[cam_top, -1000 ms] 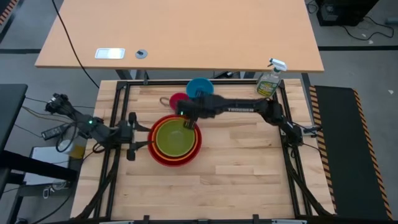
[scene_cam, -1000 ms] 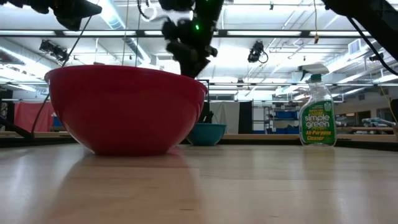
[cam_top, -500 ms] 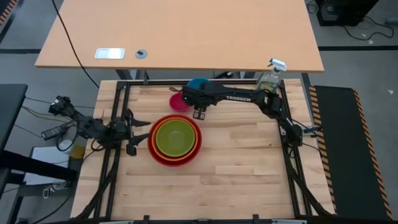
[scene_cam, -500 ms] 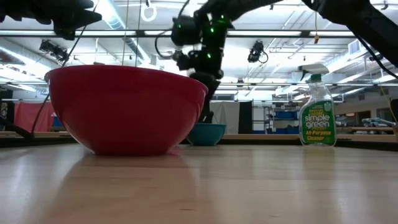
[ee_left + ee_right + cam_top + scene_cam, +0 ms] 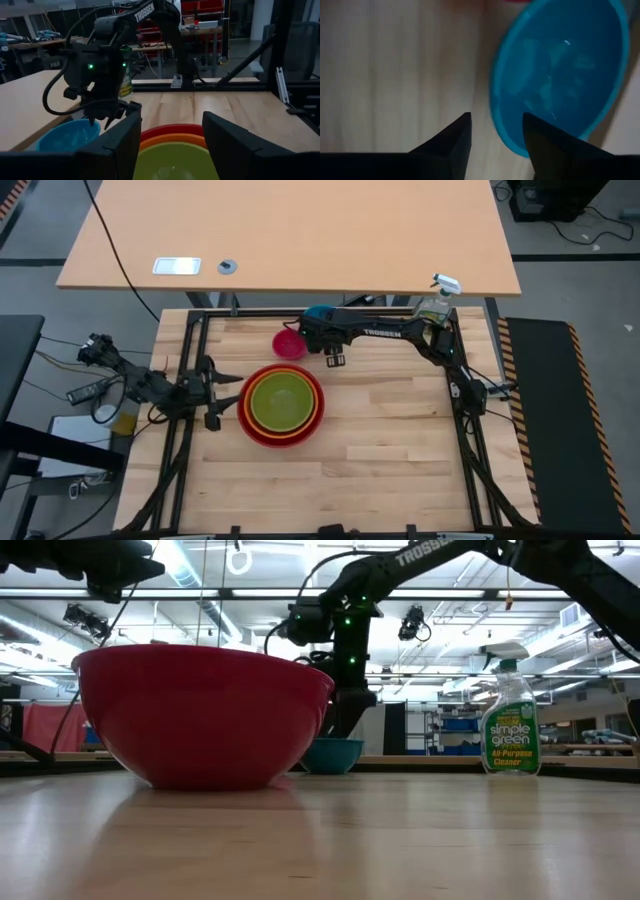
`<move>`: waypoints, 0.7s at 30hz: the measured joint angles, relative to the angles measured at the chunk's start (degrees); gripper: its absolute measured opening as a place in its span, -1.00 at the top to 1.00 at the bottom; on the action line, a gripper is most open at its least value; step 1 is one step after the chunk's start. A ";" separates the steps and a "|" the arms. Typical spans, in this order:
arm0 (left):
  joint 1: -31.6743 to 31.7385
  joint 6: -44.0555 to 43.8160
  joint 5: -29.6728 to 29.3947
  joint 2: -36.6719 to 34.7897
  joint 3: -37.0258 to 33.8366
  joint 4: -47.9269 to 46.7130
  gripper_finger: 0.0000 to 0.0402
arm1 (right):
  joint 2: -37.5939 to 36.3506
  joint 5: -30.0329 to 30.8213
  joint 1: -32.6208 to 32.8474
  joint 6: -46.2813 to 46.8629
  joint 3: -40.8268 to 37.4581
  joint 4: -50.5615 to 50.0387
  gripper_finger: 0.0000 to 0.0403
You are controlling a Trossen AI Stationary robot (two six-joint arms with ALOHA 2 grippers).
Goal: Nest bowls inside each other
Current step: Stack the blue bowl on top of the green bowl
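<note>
Three bowls are nested near table centre: red bowl [image 5: 281, 407] outermost, orange bowl [image 5: 250, 392] inside it, lime green bowl [image 5: 281, 401] inside that. Two remain loose at roughly 12 o'clock from the stack.

Left side: left gripper [image 5: 207, 393] waits at 9 o'clock of the stack, just beside the red rim, fingers spread and empty; its wrist view looks across the three rims.

Centre: pink bowl [image 5: 288, 345] sits alone on the table [image 5: 380, 440] at 12 o'clock of the stack, apart from it.

Right of that: right gripper [image 5: 334, 359] has left the stack, where it hovered over the green bowl's rim a second ago, and has swung toward 1 o'clock. It now hangs near the blue bowl [image 5: 560, 70], which sits at the far table edge, partly under the arm in the high view. Its wrist view shows parted fingers carrying nothing, the blue bowl's near rim just ahead.

Far right: spray bottle [image 5: 433, 308] at the 2 o'clock corner, uninvolved.

Reading: green placement looks finished; blue is next in size order. Next move probably needs one finger inside the blue rim.
</note>
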 joint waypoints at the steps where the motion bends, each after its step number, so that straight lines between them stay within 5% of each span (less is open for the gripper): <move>1: 0.10 0.38 -0.02 0.00 0.00 -0.02 -0.07 | 0.00 -1.23 -0.25 -0.90 0.00 0.13 0.06; 11: 6.55 2.12 0.03 0.89 -1.75 0.37 -0.07 | 2.66 -0.33 -2.48 -5.25 -0.50 3.11 -0.25; 21: 8.85 1.35 0.17 1.05 -3.26 0.04 -0.07 | 2.97 -3.94 -3.54 -4.67 -0.61 2.95 0.21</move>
